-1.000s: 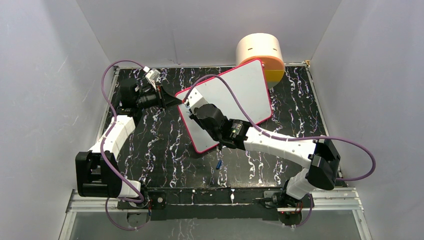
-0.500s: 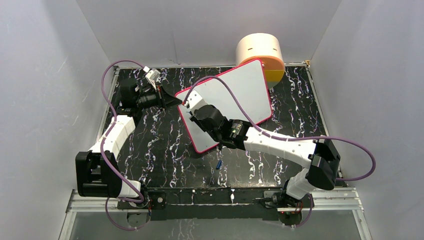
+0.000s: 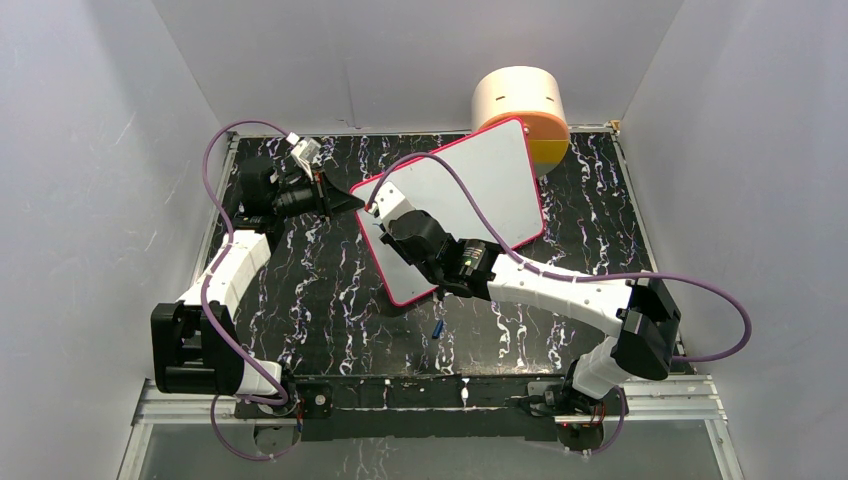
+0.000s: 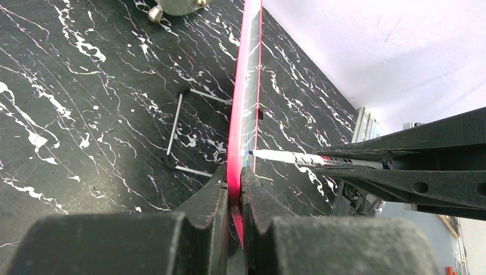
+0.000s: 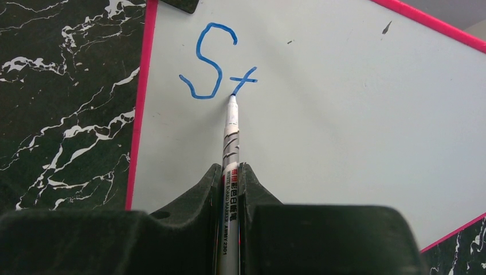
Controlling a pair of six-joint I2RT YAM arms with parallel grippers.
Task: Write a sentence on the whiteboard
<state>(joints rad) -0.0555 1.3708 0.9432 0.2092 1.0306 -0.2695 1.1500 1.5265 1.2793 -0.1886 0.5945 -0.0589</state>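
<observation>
Sentence (image 5: pixel 209 63): only two blue letters so far, "St", near one corner of the whiteboard (image 5: pixel 344 126). Propped at a tilt on a wire stand (image 4: pixel 177 132) on the black marbled table (image 3: pixel 300 300). Clamped at the red frame by the left gripper (image 4: pixel 234 177), jaws closed on the edge. Marker (image 5: pixel 231 137) pinched in the closed right gripper (image 5: pixel 231 172), tip on the foot of the "t", long axis straight ahead of the jaws. Blank surface to the right of the tip. Probable next stroke: rightward, by the right arm.

The right end effector (image 5: pixel 230 171) has edged slightly away from the whiteboard's (image 5: pixel 344 114) far-left corner.
</observation>
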